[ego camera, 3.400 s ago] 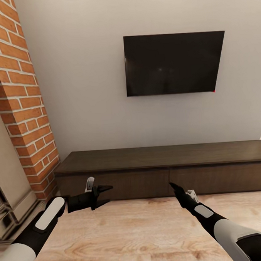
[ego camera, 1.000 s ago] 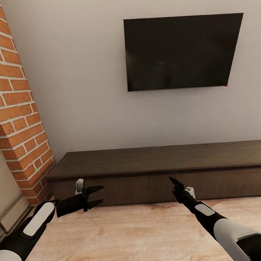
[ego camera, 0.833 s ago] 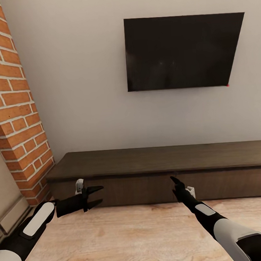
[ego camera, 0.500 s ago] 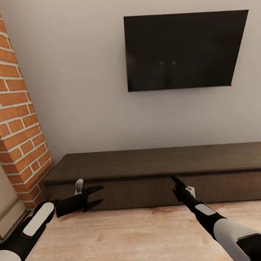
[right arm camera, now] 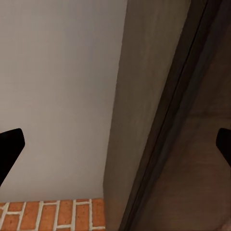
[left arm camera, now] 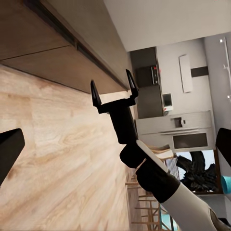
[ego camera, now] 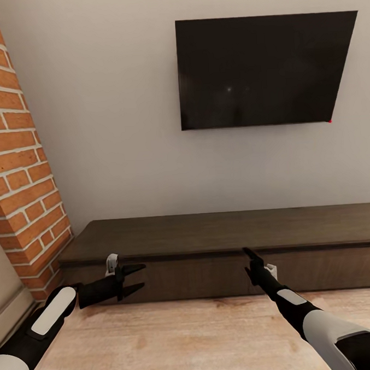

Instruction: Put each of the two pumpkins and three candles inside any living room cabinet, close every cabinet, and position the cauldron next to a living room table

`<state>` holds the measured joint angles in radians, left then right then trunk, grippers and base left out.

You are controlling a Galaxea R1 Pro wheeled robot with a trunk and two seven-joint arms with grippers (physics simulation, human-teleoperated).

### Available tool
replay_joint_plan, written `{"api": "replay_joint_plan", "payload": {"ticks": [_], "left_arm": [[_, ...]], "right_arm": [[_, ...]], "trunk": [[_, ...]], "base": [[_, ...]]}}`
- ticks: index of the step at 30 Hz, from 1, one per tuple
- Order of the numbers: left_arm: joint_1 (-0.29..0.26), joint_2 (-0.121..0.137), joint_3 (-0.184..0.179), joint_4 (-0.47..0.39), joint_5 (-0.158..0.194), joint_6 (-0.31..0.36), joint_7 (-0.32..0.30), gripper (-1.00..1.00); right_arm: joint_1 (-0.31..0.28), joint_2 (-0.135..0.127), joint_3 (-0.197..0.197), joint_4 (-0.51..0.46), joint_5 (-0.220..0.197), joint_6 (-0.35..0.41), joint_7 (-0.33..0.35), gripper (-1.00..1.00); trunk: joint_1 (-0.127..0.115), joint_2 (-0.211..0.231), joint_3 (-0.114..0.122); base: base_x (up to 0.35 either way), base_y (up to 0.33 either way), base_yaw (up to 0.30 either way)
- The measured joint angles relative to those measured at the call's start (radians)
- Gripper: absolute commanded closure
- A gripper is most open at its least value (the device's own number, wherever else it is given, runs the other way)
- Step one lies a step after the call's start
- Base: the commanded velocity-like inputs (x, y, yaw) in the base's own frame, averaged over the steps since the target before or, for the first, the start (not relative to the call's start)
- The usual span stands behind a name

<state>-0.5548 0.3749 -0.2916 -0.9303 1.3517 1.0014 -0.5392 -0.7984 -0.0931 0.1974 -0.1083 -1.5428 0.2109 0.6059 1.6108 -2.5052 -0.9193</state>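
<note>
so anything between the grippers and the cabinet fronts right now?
Nothing visible. Left gripper and right gripper, both open and empty, face the cabinet fronts, which look closed, over bare wood floor.

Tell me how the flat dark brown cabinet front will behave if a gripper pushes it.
The long low dark brown wooden cabinet looks rigid, so probably no flex. Its handleless fronts give nothing to hook; fingers may slip. The open right gripper and open left gripper hover near it.

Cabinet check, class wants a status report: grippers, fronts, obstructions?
Left gripper open, empty. Right gripper open, empty. Cabinet fronts shut, both grippers short of them. Nothing between.
</note>
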Motion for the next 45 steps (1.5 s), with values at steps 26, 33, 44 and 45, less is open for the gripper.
{"api": "replay_joint_plan", "payload": {"ticks": [26,33,44,45], "left_arm": [[0.002,0.000,0.000,0.000,0.006,0.000,-0.009,-1.00],[0.003,0.000,0.000,0.000,0.006,0.000,-0.019,-1.00],[0.003,0.002,0.000,0.000,0.005,0.000,-0.022,-1.00],[0.004,0.002,0.000,0.000,0.005,0.000,-0.022,-1.00]], "right_arm": [[0.000,0.001,0.000,0.001,-0.039,-0.011,0.000,-1.00],[0.000,0.001,0.000,0.002,-0.040,-0.012,-0.001,-1.00],[0.000,0.000,0.000,0.002,-0.039,-0.013,0.001,-1.00],[0.000,0.000,0.000,0.002,-0.039,-0.013,0.001,-1.00]], "trunk": [[0.004,-0.002,-0.035],[0.007,-0.004,-0.062],[0.012,-0.006,-0.104],[0.013,-0.006,-0.108]], "base": [[0.070,0.000,0.000],[0.000,0.000,0.000],[0.000,0.000,0.000],[0.000,0.000,0.000]]}}
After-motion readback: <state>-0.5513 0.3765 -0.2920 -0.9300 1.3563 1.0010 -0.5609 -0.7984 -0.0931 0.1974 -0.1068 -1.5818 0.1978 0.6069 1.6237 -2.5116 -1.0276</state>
